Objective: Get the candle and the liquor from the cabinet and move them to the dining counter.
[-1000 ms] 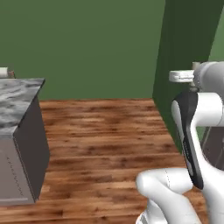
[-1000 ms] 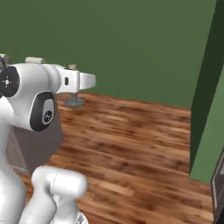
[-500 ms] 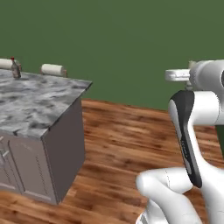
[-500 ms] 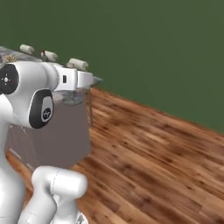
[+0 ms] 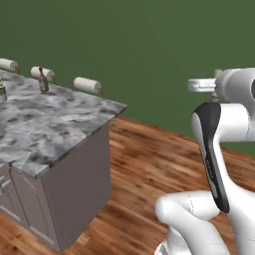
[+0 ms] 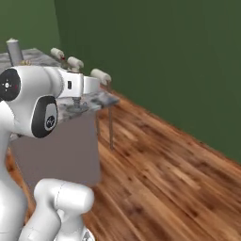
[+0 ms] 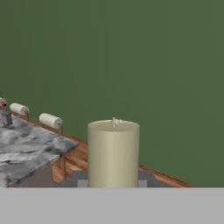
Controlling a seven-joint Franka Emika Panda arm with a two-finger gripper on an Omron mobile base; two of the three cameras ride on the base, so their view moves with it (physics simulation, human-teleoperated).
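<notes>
Now, gripper: pinched on the candle.
Liquor: apparently upright on the dining counter, far edge.

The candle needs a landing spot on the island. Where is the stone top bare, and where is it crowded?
The dining counter is bare across its near corner and middle, from the front edge back toward the stools. Things stand only along the far side: the liquor near the stool edge and a small item at the left. The gripper holds the candle.
</notes>
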